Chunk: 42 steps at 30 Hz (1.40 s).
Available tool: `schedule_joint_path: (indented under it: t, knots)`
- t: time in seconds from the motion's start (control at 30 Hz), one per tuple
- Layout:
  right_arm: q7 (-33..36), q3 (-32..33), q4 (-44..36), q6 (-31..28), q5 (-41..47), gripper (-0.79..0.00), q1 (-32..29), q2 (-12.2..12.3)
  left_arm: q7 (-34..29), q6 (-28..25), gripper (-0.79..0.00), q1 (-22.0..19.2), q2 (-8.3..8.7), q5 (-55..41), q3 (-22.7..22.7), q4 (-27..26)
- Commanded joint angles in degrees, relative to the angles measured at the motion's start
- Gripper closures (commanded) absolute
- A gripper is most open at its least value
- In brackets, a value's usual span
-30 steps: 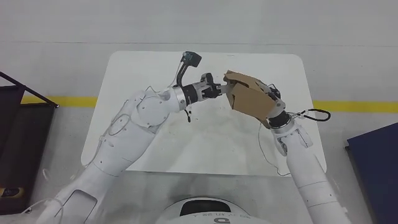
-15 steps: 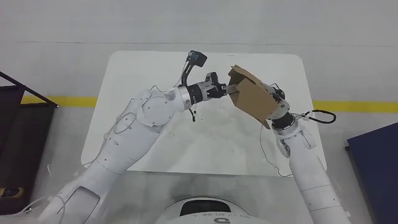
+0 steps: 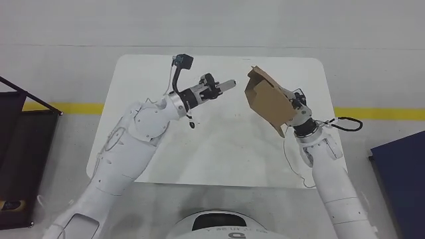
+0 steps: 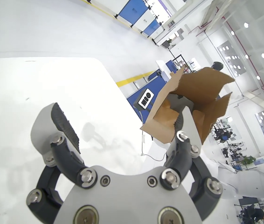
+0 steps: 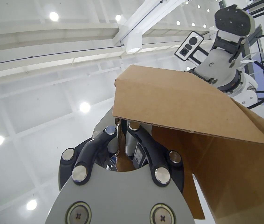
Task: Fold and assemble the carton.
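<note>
A brown carton [image 3: 267, 98], partly folded with loose flaps, is held tilted above the right half of the white table [image 3: 146, 106]. My right gripper [image 3: 292, 111] is shut on one of its panels from the lower right; in the right wrist view the fingers [image 5: 132, 138] pinch the cardboard edge under a bent flap of the carton [image 5: 180, 108]. My left gripper [image 3: 223, 84] stands open to the left of the carton, a short gap away, holding nothing. From the left wrist, the left gripper [image 4: 127, 127] faces the carton's open side [image 4: 192, 99].
The table's rounded edge lies a little beyond the carton on the right [image 3: 325, 86]. On the floor are a yellow line [image 3: 66, 107], a dark frame [image 3: 20, 139] at the left and a blue panel [image 3: 402, 172] at the right.
My left gripper was at the carton's left edge and has drawn back to the left, now open and apart from it. The right gripper has tilted the carton and shifted it slightly right.
</note>
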Motion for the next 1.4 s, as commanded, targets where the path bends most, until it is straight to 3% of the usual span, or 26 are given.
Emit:
schedule_joint_path:
  t: [0.0,0.17,0.37,0.87,1.1,1.37]
  knots:
    - [0.0,0.0,0.0,0.0,0.0,0.000,0.0,0.0,0.0,-0.2,-0.785,1.9,0.30,-1.1,-1.4,-0.4]
    - [0.0,0.0,0.0,0.0,0.0,0.000,0.0,0.0,0.1,-0.4,-0.785,4.9,0.57,-6.0,-3.5,-0.6]
    - [-2.3,-0.4,2.2,2.2,4.2,0.000,0.4,-0.3,1.3,0.0,-0.785,4.7,0.49,-7.3,-3.8,1.4]
    - [1.5,-2.2,5.3,6.2,3.2,0.000,1.3,-0.3,4.1,1.2,-0.785,-5.3,-2.10,-7.7,5.1,11.9]
    - [2.5,-2.4,5.3,7.2,3.1,0.000,1.0,-0.3,4.3,0.2,-0.785,-8.1,-3.47,-9.1,9.0,12.7]
    - [1.8,-2.5,5.3,6.0,3.2,0.000,0.7,-0.4,3.7,-0.4,-0.785,-8.7,-4.13,-9.4,10.6,12.1]
